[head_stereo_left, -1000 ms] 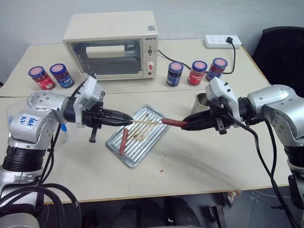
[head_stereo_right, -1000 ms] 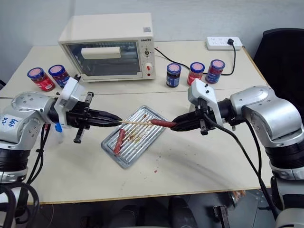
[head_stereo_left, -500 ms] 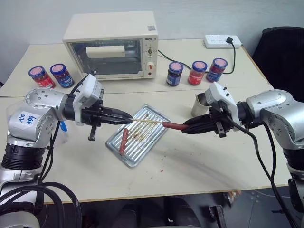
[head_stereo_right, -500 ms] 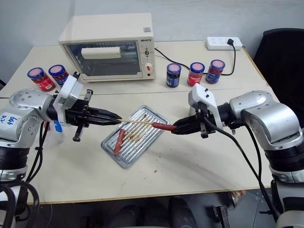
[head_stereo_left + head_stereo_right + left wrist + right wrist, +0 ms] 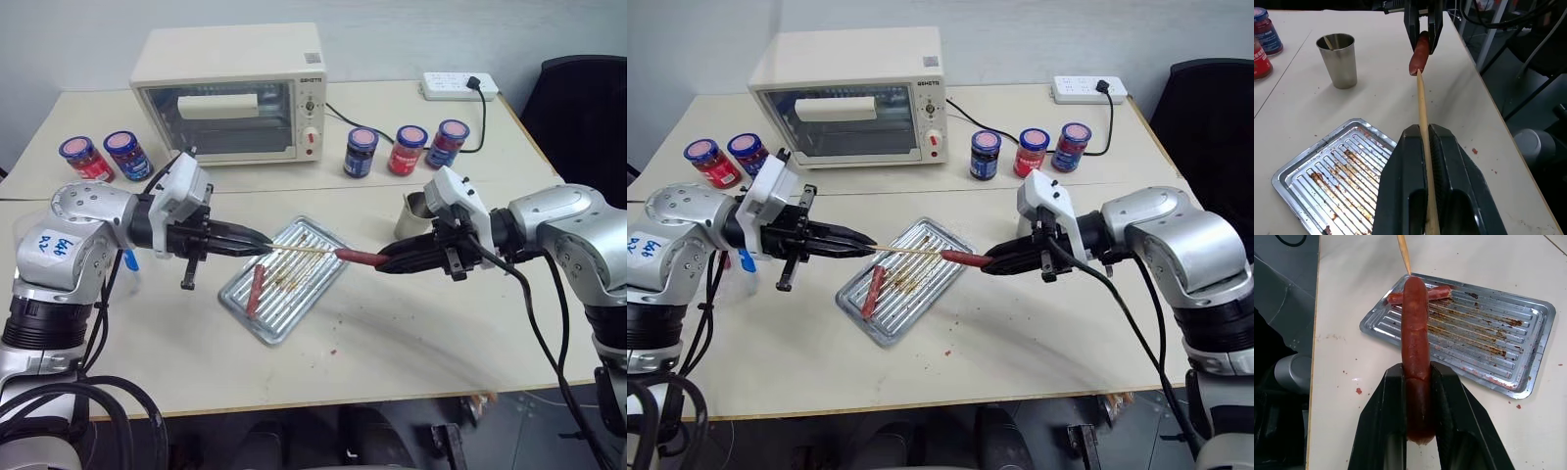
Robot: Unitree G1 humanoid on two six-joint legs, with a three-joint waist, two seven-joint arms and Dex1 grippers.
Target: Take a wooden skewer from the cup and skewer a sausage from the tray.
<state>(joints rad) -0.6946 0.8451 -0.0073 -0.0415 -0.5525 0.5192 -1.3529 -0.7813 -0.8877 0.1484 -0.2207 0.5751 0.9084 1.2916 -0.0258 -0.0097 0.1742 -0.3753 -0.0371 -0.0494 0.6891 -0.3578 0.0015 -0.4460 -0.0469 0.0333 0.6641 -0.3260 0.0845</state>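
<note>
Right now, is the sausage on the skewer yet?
Not clearly: the wooden skewer tip just meets the end of the sausage; cannot tell if it has pierced.

**Table surface and items resting on it**

The pale table [image 5: 411, 323] carries the ribbed tray [image 5: 294, 289], the metal cup [image 5: 415, 213], a cream toaster oven [image 5: 230, 93], five lidded jars, a white power strip [image 5: 458, 85], and scattered reddish specks.

You can make out little lettering here. The toaster oven [image 5: 230, 93], well behind the left gripper [image 5: 263, 245], carries a small dark brand mark on its front panel, too small to read. The jar labels cannot be read either.
</note>
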